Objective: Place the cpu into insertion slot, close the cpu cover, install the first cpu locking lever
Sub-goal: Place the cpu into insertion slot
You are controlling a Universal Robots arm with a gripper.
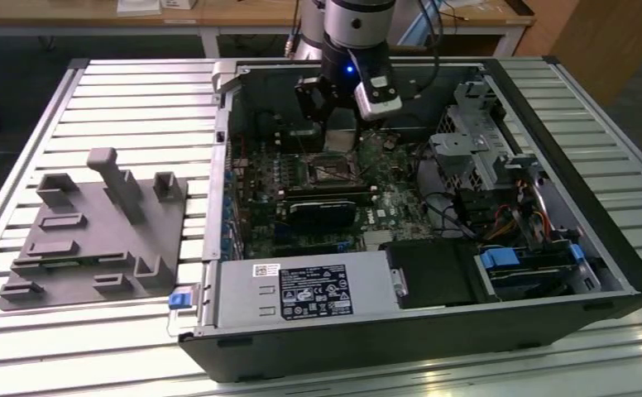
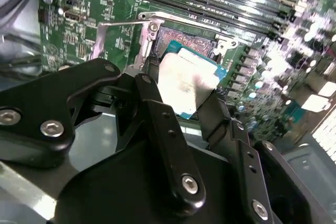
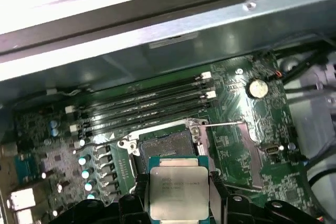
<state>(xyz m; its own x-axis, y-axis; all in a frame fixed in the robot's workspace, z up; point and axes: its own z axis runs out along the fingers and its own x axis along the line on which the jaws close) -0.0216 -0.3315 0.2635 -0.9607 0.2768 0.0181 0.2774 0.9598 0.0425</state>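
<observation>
The gripper (image 2: pixel 181 90) clasps the cpu (image 2: pixel 189 74) by its edges, near the insertion slot (image 3: pixel 168 142)

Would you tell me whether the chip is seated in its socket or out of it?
Out. The fingers grip the chip by its edges, apart from the socket, whose recess lies bare.

We see a table (image 1: pixel 133 91) topped with pale metal slats that run across the exterior view. An open black computer case (image 1: pixel 409 351) lies directly on it, on its side, toward the exterior view's right. Just beside the case, at the exterior view's left, rests a grey fixture plate (image 1: pixel 79 248) with upright blocks.
</observation>
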